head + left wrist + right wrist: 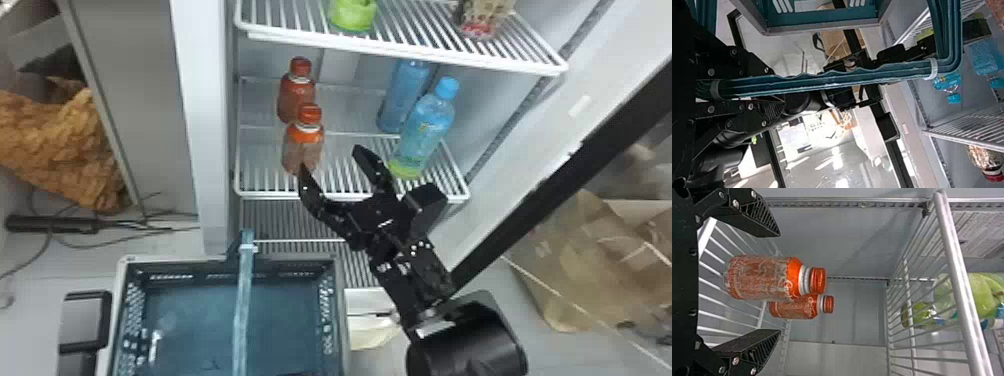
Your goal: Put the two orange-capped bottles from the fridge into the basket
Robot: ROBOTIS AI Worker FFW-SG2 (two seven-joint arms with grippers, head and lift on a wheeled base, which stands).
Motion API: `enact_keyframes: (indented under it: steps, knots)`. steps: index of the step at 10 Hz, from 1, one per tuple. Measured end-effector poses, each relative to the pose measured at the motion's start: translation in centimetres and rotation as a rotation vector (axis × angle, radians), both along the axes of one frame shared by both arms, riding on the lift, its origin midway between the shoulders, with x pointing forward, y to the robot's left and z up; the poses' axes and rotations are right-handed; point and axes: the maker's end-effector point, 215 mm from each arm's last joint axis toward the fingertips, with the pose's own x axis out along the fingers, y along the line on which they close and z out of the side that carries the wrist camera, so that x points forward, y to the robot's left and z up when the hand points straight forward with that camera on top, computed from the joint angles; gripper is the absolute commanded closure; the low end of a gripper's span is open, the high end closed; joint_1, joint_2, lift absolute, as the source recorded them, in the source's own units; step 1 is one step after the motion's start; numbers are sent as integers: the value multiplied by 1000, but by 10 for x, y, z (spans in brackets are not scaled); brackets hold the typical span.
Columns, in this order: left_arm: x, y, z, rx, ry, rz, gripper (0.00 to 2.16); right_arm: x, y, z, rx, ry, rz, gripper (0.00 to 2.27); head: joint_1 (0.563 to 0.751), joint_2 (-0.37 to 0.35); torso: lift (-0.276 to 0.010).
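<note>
"While near bottle (303,150) and far bottle (295,97) stand left on shelf (270,193), right gripper (330,159)?"

"Fingers wide; centre squarely round near bottle, then close gently. Left gripper (778,89): clamped on basket handle (828,81)."

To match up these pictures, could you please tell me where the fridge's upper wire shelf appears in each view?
Head view: upper shelf across the top.
Left wrist view: upper shelf beyond the blue caps.
Right wrist view: upper shelf beyond the orange caps.
Shared landmark: the wire shelf just below.
</note>
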Motion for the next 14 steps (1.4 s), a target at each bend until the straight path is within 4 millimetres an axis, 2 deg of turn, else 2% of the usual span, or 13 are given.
enact_keyframes:
  steps: [4,7,8,10,12,14]
  knots:
    - [-1,-1,0,-1,0,-2,1202,31,11,1,-35,-38,19,194,695,-223,-235]
    - [-1,-1,0,-1,0,-2,1202,55,10,-4,-34,-47,15,205,695,-214,-235]
    - [-1,-1,0,-1,0,-2,1202,59,13,-5,-31,-46,19,303,695,-212,-235]
    - [0,-1,0,-1,-1,-3,1202,62,22,-8,-11,-34,31,845,695,-196,-235]
    - [0,-1,1,-1,-3,-7,1202,61,30,-10,8,-24,46,906,695,-183,-235]
    - [0,-1,1,-1,-4,-8,1202,58,32,0,24,-46,51,906,695,-182,-235]
